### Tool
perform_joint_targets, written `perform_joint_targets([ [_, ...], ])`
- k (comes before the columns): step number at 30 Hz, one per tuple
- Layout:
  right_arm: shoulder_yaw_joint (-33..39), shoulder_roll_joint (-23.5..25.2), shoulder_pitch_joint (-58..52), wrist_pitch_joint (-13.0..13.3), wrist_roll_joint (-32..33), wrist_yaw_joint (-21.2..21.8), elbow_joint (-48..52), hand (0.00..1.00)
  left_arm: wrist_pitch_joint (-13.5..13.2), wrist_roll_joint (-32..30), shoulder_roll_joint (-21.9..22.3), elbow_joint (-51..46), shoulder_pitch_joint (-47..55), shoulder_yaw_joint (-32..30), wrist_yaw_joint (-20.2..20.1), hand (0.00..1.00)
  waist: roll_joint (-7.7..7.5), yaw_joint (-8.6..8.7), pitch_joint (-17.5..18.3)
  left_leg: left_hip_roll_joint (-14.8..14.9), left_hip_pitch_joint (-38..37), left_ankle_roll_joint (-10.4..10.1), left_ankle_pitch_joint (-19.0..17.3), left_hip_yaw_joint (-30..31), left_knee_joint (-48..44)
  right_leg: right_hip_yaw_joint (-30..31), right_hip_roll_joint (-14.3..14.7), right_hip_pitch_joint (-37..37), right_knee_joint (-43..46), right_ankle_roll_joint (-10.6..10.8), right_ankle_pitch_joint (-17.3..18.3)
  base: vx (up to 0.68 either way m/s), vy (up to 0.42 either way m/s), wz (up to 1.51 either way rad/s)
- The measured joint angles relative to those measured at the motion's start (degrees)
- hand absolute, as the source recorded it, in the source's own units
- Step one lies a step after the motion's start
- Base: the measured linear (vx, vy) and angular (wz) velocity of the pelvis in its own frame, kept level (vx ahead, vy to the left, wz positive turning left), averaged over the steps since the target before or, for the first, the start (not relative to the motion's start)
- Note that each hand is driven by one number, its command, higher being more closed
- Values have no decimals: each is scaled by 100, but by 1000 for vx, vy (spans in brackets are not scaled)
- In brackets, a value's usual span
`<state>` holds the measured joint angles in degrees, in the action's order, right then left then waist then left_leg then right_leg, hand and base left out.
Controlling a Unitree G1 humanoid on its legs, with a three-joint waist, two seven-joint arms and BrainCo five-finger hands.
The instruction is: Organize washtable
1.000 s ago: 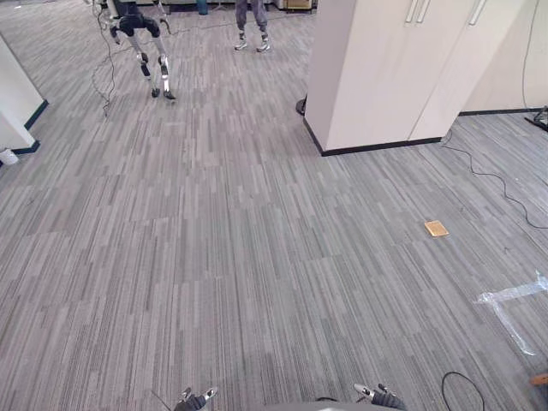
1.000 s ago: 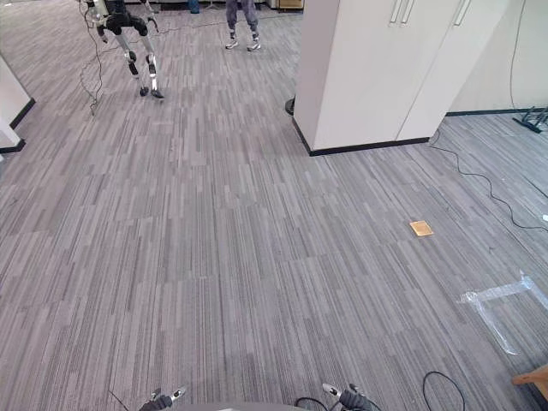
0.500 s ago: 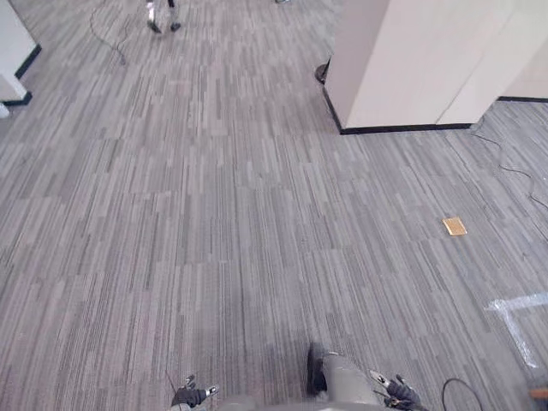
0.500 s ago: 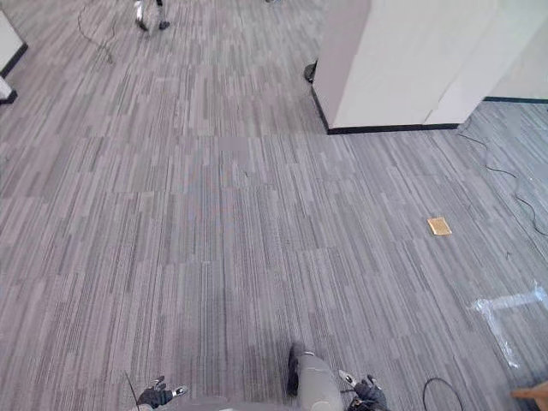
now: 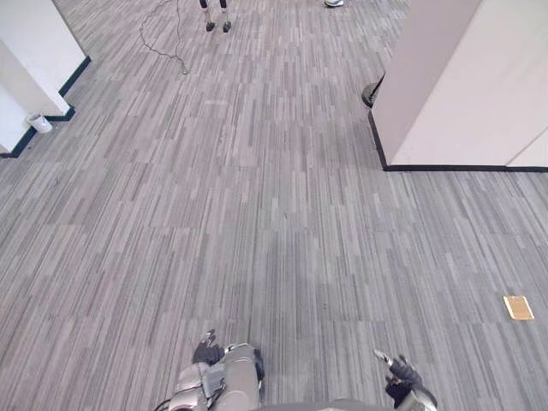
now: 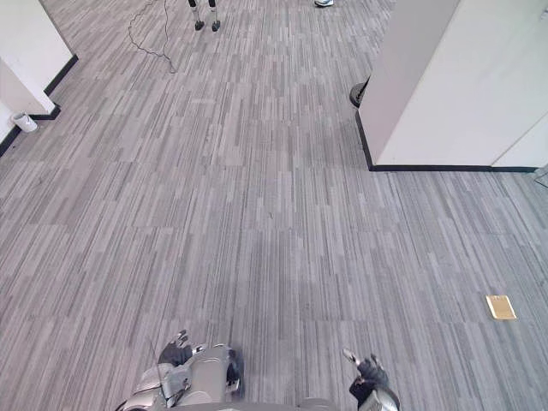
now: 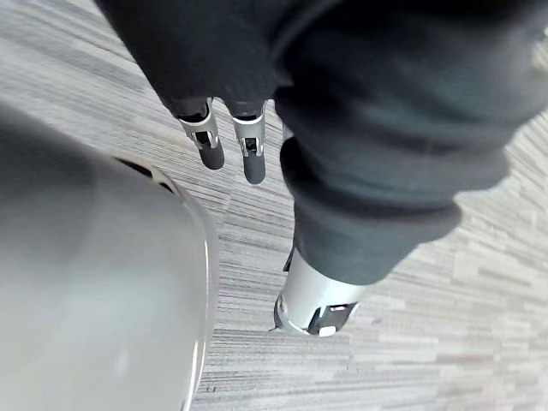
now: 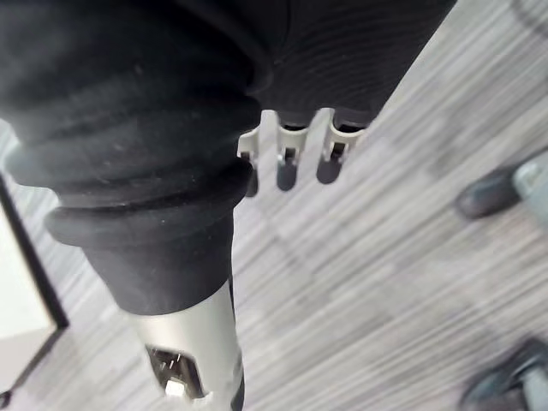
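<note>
- Grey striped carpet (image 5: pixel 257 197) covers the floor ahead of the robot in both eye views.
- At the near edge, the left hand (image 5: pixel 207 350) hangs low on the left. Its wrist view shows fingers (image 7: pixel 211 152) nearly straight and relaxed, thumb (image 7: pixel 318 304) apart from them, with nothing in its grasp and only carpet beyond.
- On the right, the right hand (image 5: pixel 401 374) also hangs low. Its fingers (image 8: pixel 288 171) are loose, its thumb (image 8: pixel 190 355) is set apart, and it is empty too.
- A tall white cabinet (image 5: pixel 462 77) with a black base stands far right.
- A small tan square (image 5: pixel 518 307) lies flat on the carpet, near right, well apart from both hands.
- A white wall (image 5: pixel 30 51) with dark skirting stands far left, a small white cup (image 5: pixel 39 123) at its foot.
- Another robot's feet (image 5: pixel 216 26) stand at the far edge.
- Where the washtable stands cannot be told from these views.
</note>
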<state>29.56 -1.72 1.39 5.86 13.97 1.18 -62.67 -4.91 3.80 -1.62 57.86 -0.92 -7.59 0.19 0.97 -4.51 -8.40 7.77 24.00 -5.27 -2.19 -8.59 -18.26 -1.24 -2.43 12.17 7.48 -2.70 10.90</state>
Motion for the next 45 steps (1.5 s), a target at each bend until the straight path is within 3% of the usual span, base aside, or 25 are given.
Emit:
perform_joint_targets([
  [1, -99, -13, 34, -5, 1, -36, -35, 0, 14, -9, -13, 43, -31, 50, -7, 0, -7, -55, 26, -47, 4, 174, 213, -2, -147, 127, -1, 127, -110, 36, 22, 673, 227, -39],
  [4, -434, 168, 279, -16, -4, -24, -192, 0, 68, -205, -38, 130, -317, 196, -12, 0, -18, 12, 60, 52, 368, 579, -331, -78, -1560, 916, -115, 248, -19, 306, -421, 668, 276, -7],
  [5, -550, 328, 347, -21, -13, -15, -246, 0, 50, -236, -174, 114, -291, 247, -36, 0, -190, -33, 178, -40, 643, 680, -529, -278, -2225, 1391, -240, 265, 268, 446, -597, 489, 277, -31],
  [6, -581, 305, 265, -10, -16, -13, -296, 0, 54, -235, -166, 102, -239, 311, -18, 0, -224, -24, 331, -157, 469, 734, -432, -349, -1638, 1487, -269, 192, 534, 491, -611, 405, 289, -43],
  [9, -591, 320, 58, -7, -180, 34, -429, 0, 55, -222, -215, 334, -98, 557, -87, 0, -544, 94, 631, -778, -261, 1141, -959, -609, -934, 1949, -411, -446, 2540, 1872, -1235, 469, 188, 11],
  [11, -577, 246, -10, -23, -308, 40, -590, 0, 81, -199, -211, 358, -29, 568, -141, 0, -486, 151, 589, -904, -756, 1199, -1216, -523, -798, 1933, -140, -1035, 4025, 1883, -1302, 573, 147, 25],
  [14, -389, 41, -323, -14, -439, 38, -484, 0, 112, 65, -210, 403, 158, 573, -132, 0, -202, 244, 402, -1018, -2227, 1264, -1367, -199, 211, 736, 10, -2101, 5498, 1507, -369, 544, 116, 24],
  [15, -219, -19, -495, -18, -442, 52, -404, 0, 139, 129, -252, 550, 172, 575, -132, 0, -74, 275, 341, -1016, -2768, 1245, -1355, -54, 604, 300, 66, -2541, 5406, 925, 157, 519, -4, 69],
  [17, 15, -88, -659, -27, -506, 33, -396, 0, 180, 195, -294, 655, 145, 551, -130, 0, -81, 468, 339, -986, -3296, 1225, -1492, 283, 880, -4, 135, -3210, 4406, 628, 504, 634, -76, 104],
  [19, 156, -58, -861, -139, -511, 25, -531, 0, 183, 199, -328, 761, 94, 433, -125, 0, -217, 592, 333, -1016, -3761, 1095, -1707, 746, 1226, -94, -122, -3848, 1547, 914, -252, 559, -166, 113],
  [20, 183, -32, -855, -198, -539, 26, -594, 0, 185, 130, -388, 783, 91, 326, -106, 0, -282, 665, 322, -1036, -3902, 1041, -1756, 852, 1357, -137, -243, -4051, 1305, 1051, -600, 653, -236, 99],
  [22, 336, 39, -860, -316, -569, 31, -697, 0, 212, -10, -333, 942, 143, -3, -17, 0, -229, 707, 418, -849, -4240, 890, -1829, 1035, 1407, -85, -88, -4178, 1333, 772, -1293, 779, -273, 53],
  [23, 665, 17, -870, -334, -569, 47, -707, 0, 224, -61, -204, 994, 180, -396, -3, 0, -5, 676, 418, -532, -4109, 851, -1809, 1003, 789, 12, 191, -4012, 1334, 317, -1587, 996, -280, 2],
  [25, 1203, 2, -693, -355, -560, 46, -601, 0, 263, -115, -65, 1012, 268, -1365, 10, 0, 175, 636, 420, -318, -3410, 359, -877, 915, -1023, -206, 427, -3518, 1149, 158, -1469, 900, -247, -17],
  [26, 1153, 13, -649, -351, -553, 39, -543, 0, 291, -112, -20, 1003, 347, -1720, 51, 0, 136, 550, 378, -127, -2983, 64, 166, 677, -2288, -141, 540, -2904, 734, 32, -1375, 648, -177, -32],
  [28, 776, -2, -567, -346, -514, 27, -543, 0, 340, -113, -54, 981, 393, -1726, 112, 0, 221, 396, 290, 290, -2613, 398, -368, 174, -3589, 31, 743, -2031, 276, -76, -1302, 605, -127, -40],
  [31, -170, -96, -110, -215, -426, 14, -323, 0, 316, -88, -57, 530, 590, -1652, 115, 0, 27, 167, 230, 138, -1440, 486, -1356, 54, -3836, 461, 629, -992, -283, -223, -1028, 727, -18, -51],
  [33, -448, -144, 263, -109, -321, 10, -151, 0, 276, 53, -32, 445, 638, -1439, 143, 0, 45, 36, 201, -91, -650, 513, -1508, 283, -3007, 651, 494, -841, -310, -13, -538, 563, 179, -59],
  [35, -661, -213, 449, -19, -254, -30, -40, 0, 238, 233, 3, 429, 694, -1175, 177, 0, 209, 15, 208, -321, -364, 185, -1262, 774, -1143, 722, 331, -663, -251, 205, -148, 489, 242, -25],
  [36, -817, -272, 404, 41, -229, -121, 28, 0, 209, 343, 45, 354, 825, -969, 240, 0, 316, -102, 227, -319, -439, 7, -564, 752, -603, 858, 249, -434, -270, 300, 107, 538, 264, -27],
  [40, -1257, -141, 441, 31, -235, -241, -14, 0, 96, 453, 11, 58, 842, -754, 271, 0, 80, -307, 389, -867, -541, 934, -993, 344, -1113, 1599, -208, -494, 641, 809, 618, 608, 236, -1],
  [41, -1258, -113, 466, 33, -271, -242, -19, 0, 74, 471, 14, 28, 861, -752, 277, 0, 51, -312, 402, -890, -636, 982, -1035, 276, -1123, 1687, -224, -576, 876, 948, 595, 647, 216, -23],
  [42, -1256, -95, 483, 44, -337, -245, -34, 0, 35, 602, -3, -88, 912, -662, 325, 0, 25, -293, 414, -926, -903, 1060, -1118, 193, -1013, 1780, -197, -737, 1510, 1646, 457, 527, 165, -21],
  [43, -1253, -97, 486, 51, -339, -253, -53, 0, 13, 699, -22, -163, 936, -575, 354, 0, 27, -272, 415, -927, -1045, 1089, -1163, 197, -939, 1849, -128, -838, 1906, 1867, 389, 594, 163, -7],
  [45, -1217, -106, 336, 46, -331, -275, -191, 0, -47, 1090, -177, -328, 793, -310, 363, 0, -99, -233, 340, -935, -1817, 1200, -1491, 457, -514, 1460, 315, -1652, 4238, 1858, 75, 459, 53, 10],
])
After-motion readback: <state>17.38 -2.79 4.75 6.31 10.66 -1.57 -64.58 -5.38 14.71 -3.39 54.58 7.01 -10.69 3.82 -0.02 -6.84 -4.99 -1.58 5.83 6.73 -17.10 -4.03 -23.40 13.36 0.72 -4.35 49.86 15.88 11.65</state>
